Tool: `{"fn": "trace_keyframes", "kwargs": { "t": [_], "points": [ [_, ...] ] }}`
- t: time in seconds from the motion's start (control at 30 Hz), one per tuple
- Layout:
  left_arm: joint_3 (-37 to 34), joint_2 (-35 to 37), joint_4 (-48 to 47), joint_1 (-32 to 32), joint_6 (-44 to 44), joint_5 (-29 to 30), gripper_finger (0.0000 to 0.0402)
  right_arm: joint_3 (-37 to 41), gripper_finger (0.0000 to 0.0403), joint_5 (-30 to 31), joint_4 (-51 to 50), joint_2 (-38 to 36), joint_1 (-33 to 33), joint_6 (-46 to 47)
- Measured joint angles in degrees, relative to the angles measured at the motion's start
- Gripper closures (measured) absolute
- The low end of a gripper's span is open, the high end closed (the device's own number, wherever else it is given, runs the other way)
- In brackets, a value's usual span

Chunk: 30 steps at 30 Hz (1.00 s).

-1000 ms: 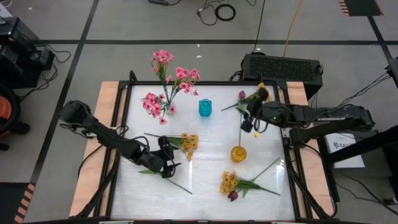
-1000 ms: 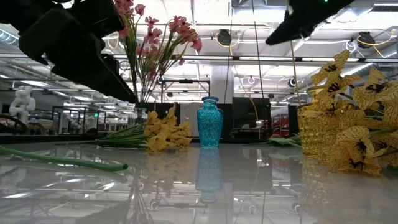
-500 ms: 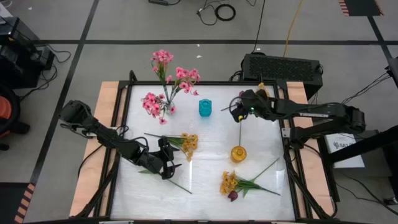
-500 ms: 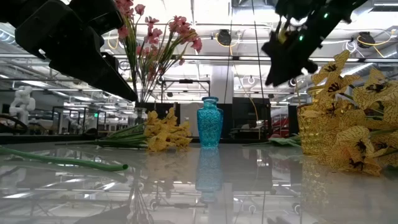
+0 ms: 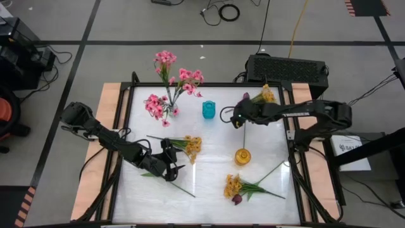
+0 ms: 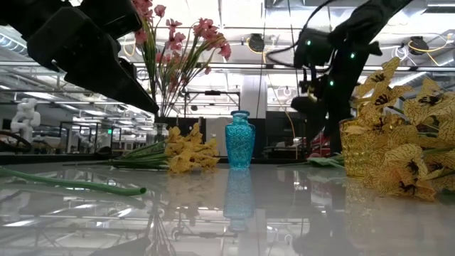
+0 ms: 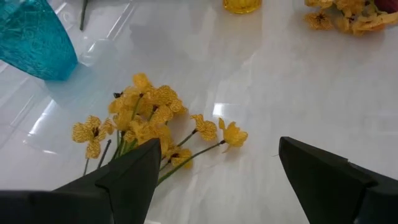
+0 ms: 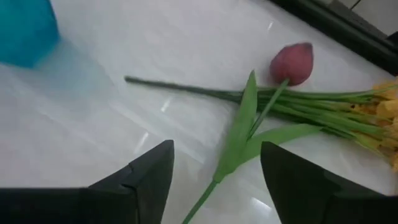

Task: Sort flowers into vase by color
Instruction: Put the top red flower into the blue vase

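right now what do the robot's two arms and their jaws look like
Both arms are dark, near black, built from chunky rounded segments. The left arm ends in the left gripper; the right arm ends in the right gripper. Small green lights glow on the right arm in the low view. Up close, the jaws are flat, matte black wedges.

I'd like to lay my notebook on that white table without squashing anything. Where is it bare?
Bare: the front left corner of the table, and the middle strip between the yellow spray and the yellow vase. Crowded: the back edge, with pink flowers, blue vase and right gripper.
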State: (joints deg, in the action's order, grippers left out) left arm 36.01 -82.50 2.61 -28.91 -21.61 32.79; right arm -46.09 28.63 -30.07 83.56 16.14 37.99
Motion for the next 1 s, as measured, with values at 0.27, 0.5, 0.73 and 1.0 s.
{"fn": "trace_keyframes", "kwargs": {
  "t": [0.27, 0.5, 0.73, 1.0],
  "points": [
    [0.0, 0.0, 0.0, 0.0, -0.1, 0.4, 0.0071, 0.1, 0.0159, 4.5, -0.2, 1.8, 1.8, 3.9],
    [0.0, 0.0, 0.1, 0.0, -0.5, 0.5, 0.0071, 5.8, 0.0168, 8.6, 6.0, 1.9, 1.8, 6.9],
    [0.0, 0.0, 1.6, -0.1, -0.5, 0.5, 0.0071, 14.0, 0.0184, 8.7, 20.5, 1.9, 2.1, 9.6],
    [0.0, 0.0, 1.6, -0.1, -0.1, 0.5, 0.0071, 14.4, 0.0207, 8.7, 21.1, 1.9, 3.0, 9.4]
  ]
}}
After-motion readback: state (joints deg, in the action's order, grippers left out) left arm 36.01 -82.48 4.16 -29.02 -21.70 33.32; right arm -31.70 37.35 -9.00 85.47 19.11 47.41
